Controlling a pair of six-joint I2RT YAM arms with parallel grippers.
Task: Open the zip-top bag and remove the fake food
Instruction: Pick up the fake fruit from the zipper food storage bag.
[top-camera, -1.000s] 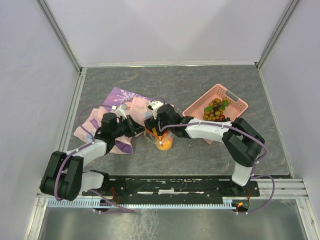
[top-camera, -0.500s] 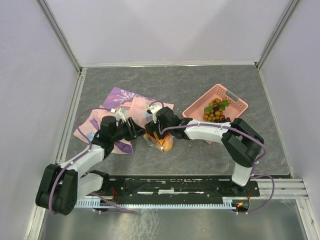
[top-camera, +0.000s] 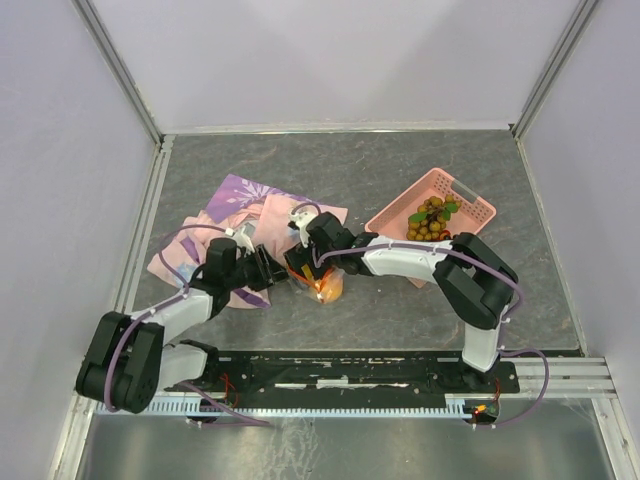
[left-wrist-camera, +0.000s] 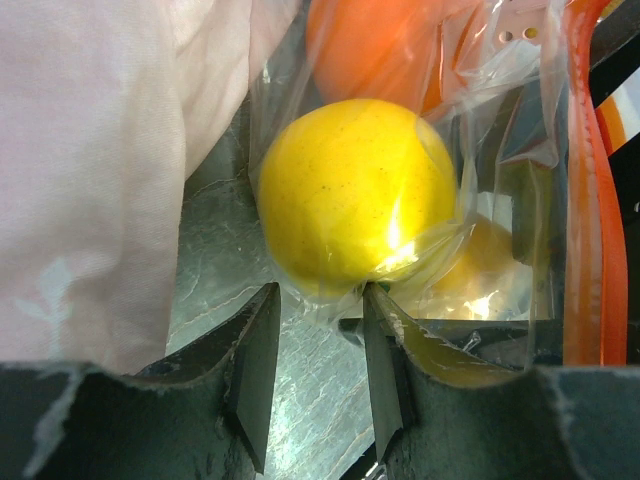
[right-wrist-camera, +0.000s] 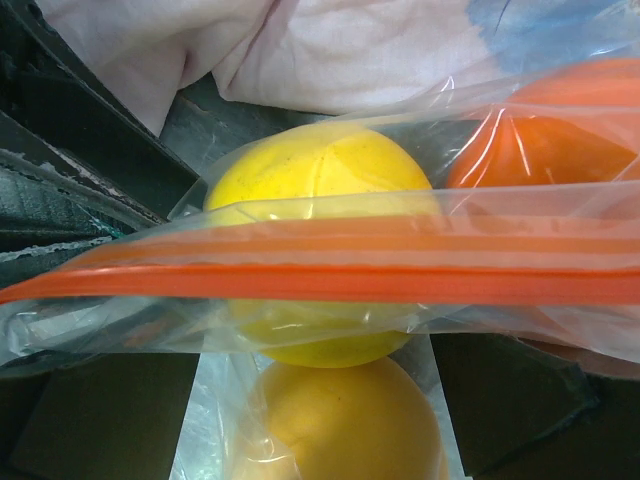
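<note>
The clear zip-top bag (top-camera: 326, 287) lies on the table between both grippers. Its orange-red zip strip (right-wrist-camera: 320, 272) runs across the right wrist view and shows at the right edge of the left wrist view (left-wrist-camera: 585, 200). Inside are a yellow fruit (left-wrist-camera: 350, 195), an orange (left-wrist-camera: 375, 45) and a peach-yellow fruit (right-wrist-camera: 350, 425). My left gripper (top-camera: 272, 268) is open, with the bag's loose film at its fingertips (left-wrist-camera: 320, 295). My right gripper (top-camera: 303, 262) is open, its fingers wide apart on either side of the bag (right-wrist-camera: 315, 350).
The pink-purple patterned cloth (top-camera: 240, 200) lies behind and to the left of the bag, under my left arm. The pink perforated basket (top-camera: 470, 195) stands at the back right with a tan-brown grape bunch (top-camera: 430, 222) in it. Metal frame rails border the table.
My right gripper has moved only slightly nearer over the bag. My left gripper has moved closer to the bag's left side. The bag has barely moved.
</note>
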